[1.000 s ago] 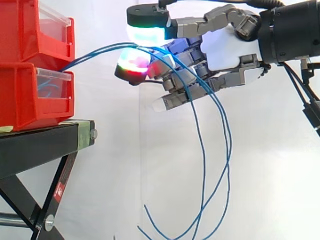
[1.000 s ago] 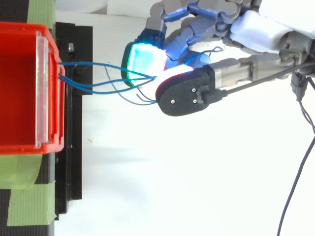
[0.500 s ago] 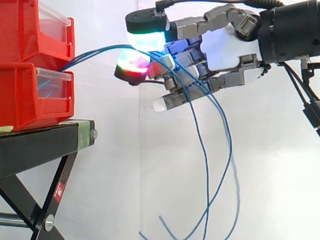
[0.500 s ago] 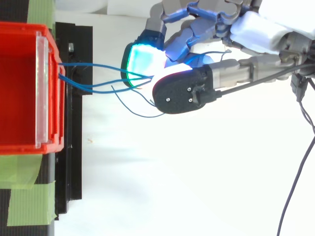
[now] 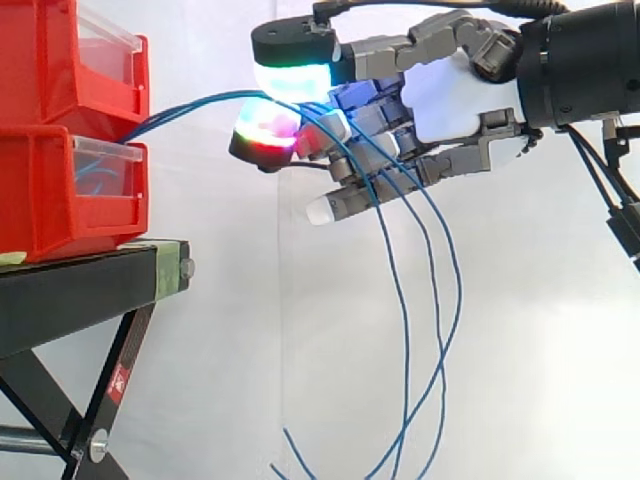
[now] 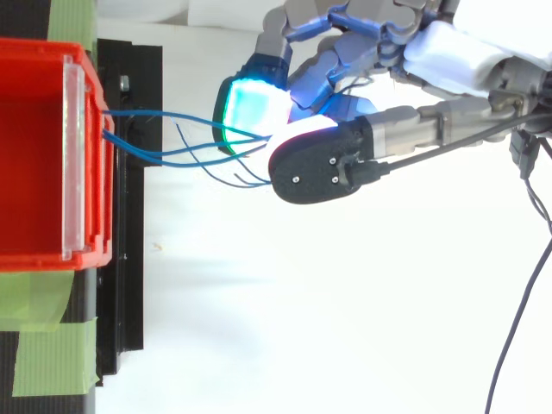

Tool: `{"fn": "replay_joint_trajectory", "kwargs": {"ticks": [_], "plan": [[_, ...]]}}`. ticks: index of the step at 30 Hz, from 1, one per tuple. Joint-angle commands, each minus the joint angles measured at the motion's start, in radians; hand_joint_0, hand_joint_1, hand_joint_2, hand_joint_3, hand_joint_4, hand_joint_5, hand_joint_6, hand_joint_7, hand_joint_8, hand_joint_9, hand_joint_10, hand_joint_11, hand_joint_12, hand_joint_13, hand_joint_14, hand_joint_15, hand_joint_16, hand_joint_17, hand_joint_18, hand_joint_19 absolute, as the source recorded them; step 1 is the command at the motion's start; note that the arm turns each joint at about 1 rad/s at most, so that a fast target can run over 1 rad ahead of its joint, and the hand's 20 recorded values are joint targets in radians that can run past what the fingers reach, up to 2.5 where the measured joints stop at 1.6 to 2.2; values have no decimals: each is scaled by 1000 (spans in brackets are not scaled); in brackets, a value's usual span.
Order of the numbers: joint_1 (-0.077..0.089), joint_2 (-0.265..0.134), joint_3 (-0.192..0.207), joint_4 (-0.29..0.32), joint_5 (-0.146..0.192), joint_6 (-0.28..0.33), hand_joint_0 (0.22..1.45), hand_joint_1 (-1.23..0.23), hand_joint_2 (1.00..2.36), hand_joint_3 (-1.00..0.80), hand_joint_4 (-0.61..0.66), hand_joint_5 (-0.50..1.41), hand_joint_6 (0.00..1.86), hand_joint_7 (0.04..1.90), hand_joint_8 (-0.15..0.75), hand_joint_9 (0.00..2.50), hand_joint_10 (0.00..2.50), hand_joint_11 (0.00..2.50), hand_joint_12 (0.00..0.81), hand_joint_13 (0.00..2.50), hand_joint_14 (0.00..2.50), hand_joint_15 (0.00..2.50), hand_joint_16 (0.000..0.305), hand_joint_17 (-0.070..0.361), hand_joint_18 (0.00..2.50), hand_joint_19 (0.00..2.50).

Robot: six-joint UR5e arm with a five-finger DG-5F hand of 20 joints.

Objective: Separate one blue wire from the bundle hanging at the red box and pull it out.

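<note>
Two stacked red bins sit on a black stand at left. From between the bins, blue wires arc rightward to the hand, whose curled, glowing fingertips pinch them. Past the pinch, the wires droop in long loops below the fingers.

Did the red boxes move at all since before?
No. The red boxes sit at the same spot on the black stand.
</note>
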Motion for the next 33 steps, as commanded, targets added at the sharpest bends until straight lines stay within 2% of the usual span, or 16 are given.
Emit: {"fn": "replay_joint_trajectory", "kwargs": {"ticks": [1,4,7,11,16,21,26,33], "plan": [[1,0,0,-2,1,1,680,-752,1018,-308,227,-273,840,1111,275,372,204,1713,299,323,1489,1564,44,99,397,705],[2,0,0,-15,3,13,675,-747,1019,-296,230,-270,840,1117,277,378,194,1711,308,276,1549,1519,42,96,373,702],[2,0,0,-28,3,36,667,-732,1019,-293,231,-266,841,1120,281,396,187,1713,303,247,1471,1501,42,94,346,705],[2,0,0,-31,3,62,661,-730,1020,-279,226,-264,843,1122,287,411,152,1727,302,245,1275,1512,42,94,311,705],[2,0,0,-31,3,74,672,-759,1020,-272,230,-263,844,1137,288,402,2,1697,298,275,792,1639,43,98,274,692],[2,0,0,-31,3,87,683,-800,1018,-304,229,-267,843,1158,290,361,8,1623,300,284,573,1691,44,100,251,669],[2,0,0,-28,3,96,682,-816,1013,-363,226,-268,843,1148,289,343,9,1613,296,288,538,1689,44,100,249,677],[2,0,0,-29,3,94,626,-749,1005,-453,234,-265,841,1138,287,362,9,1596,293,308,533,1695,45,101,259,711]]}}
